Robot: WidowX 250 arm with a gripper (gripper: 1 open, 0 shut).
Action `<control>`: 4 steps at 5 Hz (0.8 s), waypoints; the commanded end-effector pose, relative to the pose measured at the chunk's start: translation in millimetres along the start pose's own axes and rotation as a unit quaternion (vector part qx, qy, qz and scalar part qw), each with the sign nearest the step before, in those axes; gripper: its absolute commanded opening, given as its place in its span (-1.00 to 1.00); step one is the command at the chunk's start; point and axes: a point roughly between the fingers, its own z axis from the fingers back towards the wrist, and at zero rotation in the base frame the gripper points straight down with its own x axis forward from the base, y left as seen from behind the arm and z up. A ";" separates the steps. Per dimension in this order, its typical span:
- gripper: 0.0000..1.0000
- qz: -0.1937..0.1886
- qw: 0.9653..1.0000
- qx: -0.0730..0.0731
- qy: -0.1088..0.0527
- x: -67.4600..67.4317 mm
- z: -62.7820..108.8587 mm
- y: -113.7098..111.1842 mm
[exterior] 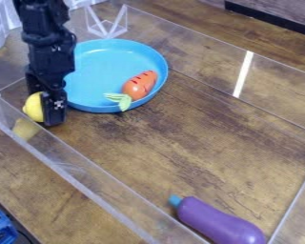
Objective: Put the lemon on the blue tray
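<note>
Lemon [34, 105] x1, blue tray [102, 67] x1, carrot [140, 84] x1, eggplant [221, 222] x1

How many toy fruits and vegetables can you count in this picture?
3: the lemon on the table, partly behind the pincer; a carrot in the blue tray; a purple eggplant near the bottom edge.

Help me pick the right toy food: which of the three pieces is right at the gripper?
The yellow lemon, on the table just left of the gripper. The carrot lies in the blue tray; the eggplant is far off.
</note>
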 end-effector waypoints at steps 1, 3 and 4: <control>-1.00 0.013 1.000 0.007 -0.020 0.1 10.4 7.2; 1.00 0.021 1.000 0.000 -0.020 -2.2 8.7 4.9; 1.00 0.025 0.999 -0.003 -0.021 -3.0 8.7 3.9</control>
